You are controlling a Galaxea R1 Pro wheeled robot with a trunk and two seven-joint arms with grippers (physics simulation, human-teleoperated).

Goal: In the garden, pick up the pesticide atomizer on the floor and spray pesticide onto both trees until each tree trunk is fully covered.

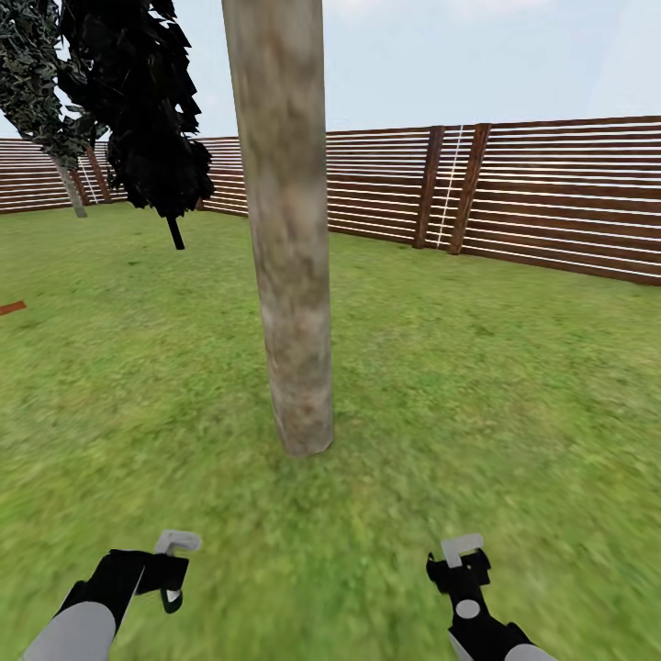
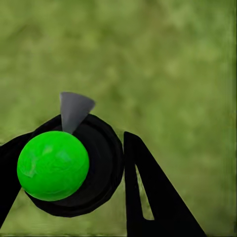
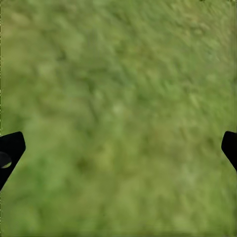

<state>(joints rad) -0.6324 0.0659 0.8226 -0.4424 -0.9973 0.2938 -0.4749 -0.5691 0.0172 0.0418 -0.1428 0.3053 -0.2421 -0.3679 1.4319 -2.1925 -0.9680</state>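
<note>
One thick tree trunk [image 1: 292, 275], mottled pale grey-brown, rises from the grass lawn [image 1: 477, 386] straight ahead of the robot, its top cut off by the upper edge of the head view. Both arms reach forward low over the grass, well short of the trunk.

Left tool [image 1: 174, 571]: in the left wrist view its dark fingers [image 2: 153, 197] pinch a round black object with a bright green ball [image 2: 53, 165] and a small grey cone-shaped nozzle [image 2: 75, 109] poking out. Judging by the task, this is the pesticide sprayer (its body is mostly hidden, so I cannot be sure of its full shape). Right tool [image 1: 464, 574]: its fingertips [image 3: 11, 148] sit at opposite edges of the right wrist view, spread wide with nothing between them, only blurred grass beyond.

Progress, as a judgement: the pick-up looks done and the robot faces a trunk, but no white specks of spray can be seen on the bark, so the spraying of this tree appears not yet begun.

Farther off at the left stand a dark leafy crown [image 1: 138, 101] on a thin dark stem and another, paler-stemmed tree [image 1: 55, 119] near the brown slatted fence [image 1: 551, 193]. Whether either is the second task tree is hard to tell. A small reddish strip [image 1: 13, 308] at the left edge is cut off and unclear.
</note>
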